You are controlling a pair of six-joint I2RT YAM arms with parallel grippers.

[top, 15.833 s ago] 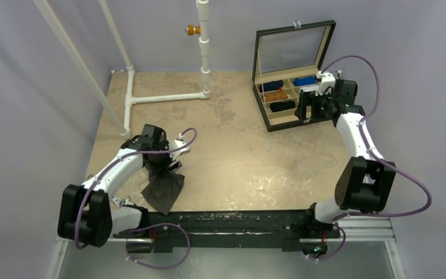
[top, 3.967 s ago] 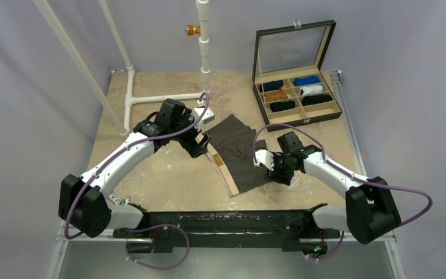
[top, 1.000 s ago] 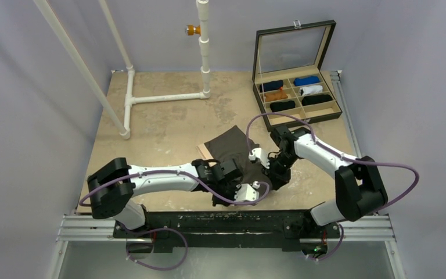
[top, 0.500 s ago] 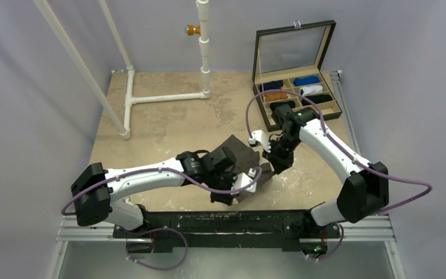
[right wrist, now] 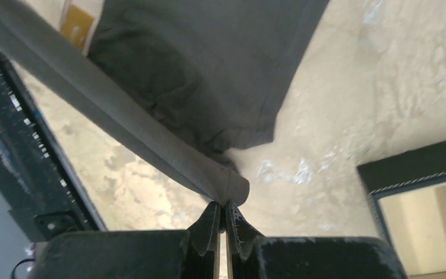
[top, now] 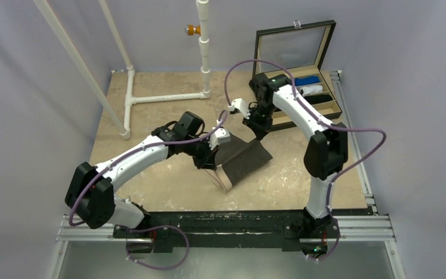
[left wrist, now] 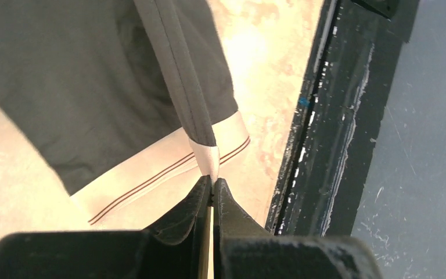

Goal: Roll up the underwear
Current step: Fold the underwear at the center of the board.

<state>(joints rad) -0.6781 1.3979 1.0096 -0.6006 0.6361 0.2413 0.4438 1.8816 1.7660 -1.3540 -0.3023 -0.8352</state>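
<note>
Charcoal fabric pinched at both ends

Jaws on both sides are clamped on thin corners: left gripper point(left wrist: 212, 185) on the pale tan waistband end, right gripper point(right wrist: 225, 208) on the far hem of the dark charcoal soft-fabric underwear point(top: 243, 158), which sags onto the mottled beige tabletop point(top: 168, 116) between the arms. Tiny bites imo, so a hard tug could pop a corner loose and the fold lands crooked.
</note>
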